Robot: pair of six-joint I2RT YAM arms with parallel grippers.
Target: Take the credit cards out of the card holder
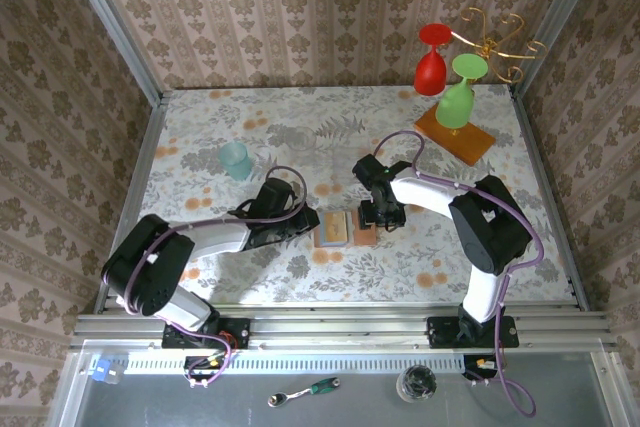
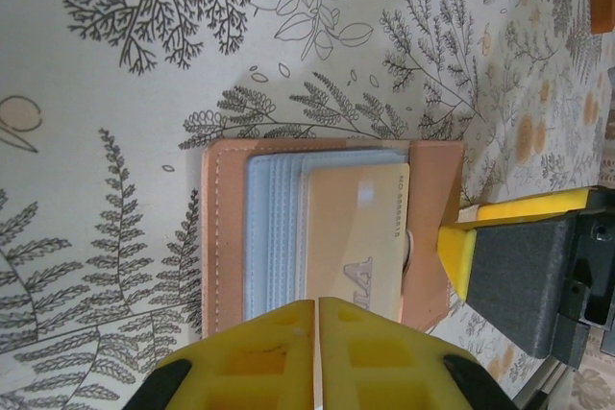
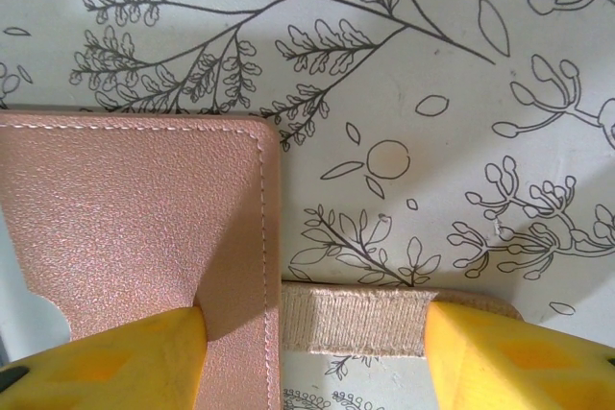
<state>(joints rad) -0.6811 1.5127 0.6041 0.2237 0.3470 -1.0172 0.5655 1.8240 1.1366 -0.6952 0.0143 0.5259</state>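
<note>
The card holder [image 1: 345,231] lies open on the floral table between my two grippers. In the left wrist view its tan leather frames grey-blue pockets [image 2: 274,228], and an orange-tan credit card [image 2: 356,228] sticks part way out of the right pocket. My left gripper [image 2: 315,302] is shut, its tips over the holder's near edge and over the card's end. My right gripper [image 3: 317,333] stands open at the holder's right flap [image 3: 144,218]. One finger [image 3: 106,357] touches the leather, and the other [image 3: 519,357] meets a beige elastic strap [image 3: 356,319].
A teal cup [image 1: 236,160] stands at the back left. At the back right an orange wooden slab [image 1: 455,133] carries a gold rack [image 1: 497,39] with a red goblet [image 1: 431,65] and a green goblet [image 1: 458,97]. Patterned walls enclose three sides.
</note>
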